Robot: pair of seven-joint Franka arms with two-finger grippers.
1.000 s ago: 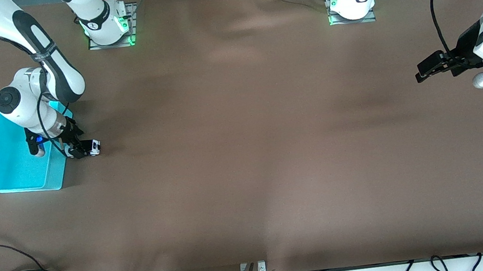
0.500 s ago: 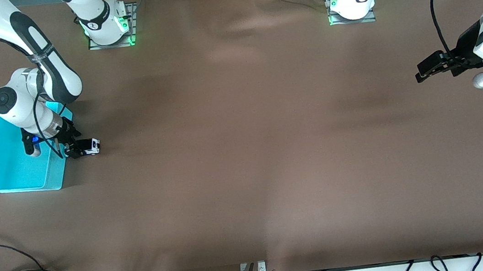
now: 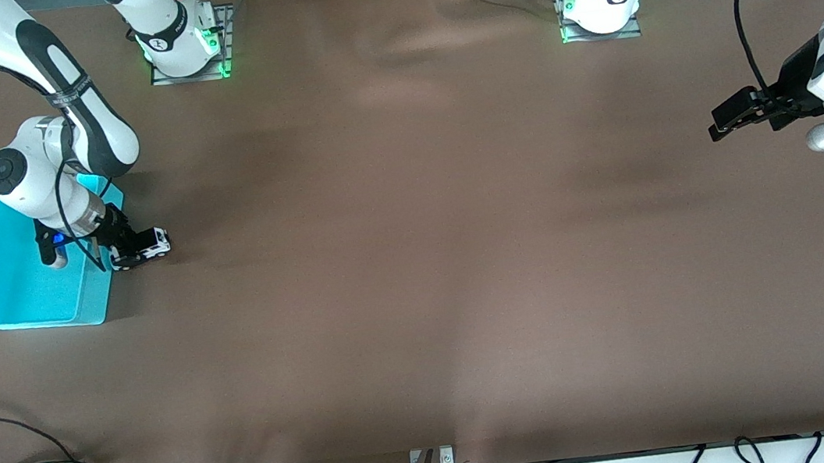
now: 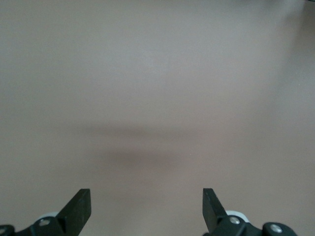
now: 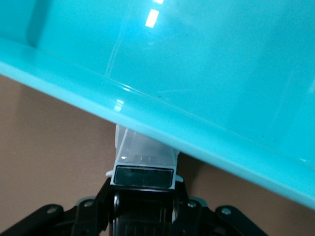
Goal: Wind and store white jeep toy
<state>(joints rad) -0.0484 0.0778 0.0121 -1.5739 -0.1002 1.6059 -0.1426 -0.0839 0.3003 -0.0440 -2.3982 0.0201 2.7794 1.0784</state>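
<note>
Cyan plastic rectangular bin (image 3: 17,284) sits at the right arm's end of the brown-covered surface (image 3: 416,262); I see nothing lying on the part of its floor that shows, though the right arm's wrist covers the corner farthest from the front camera. Small boxy white jeep toy with black roof and wheels (image 3: 149,246) stands on the surface just beside the bin's wall. Right gripper (image 3: 133,248) is down at the toy with its jaws pinching the toy's body. In the right wrist view I get only the toy's windowed end (image 5: 143,169), tight against the bin's wall (image 5: 162,123); the rest is hidden by the gripper body. Left gripper (image 3: 729,115) waits over bare surface at the left arm's end, jaws spread (image 4: 146,209), nothing between them.
</note>
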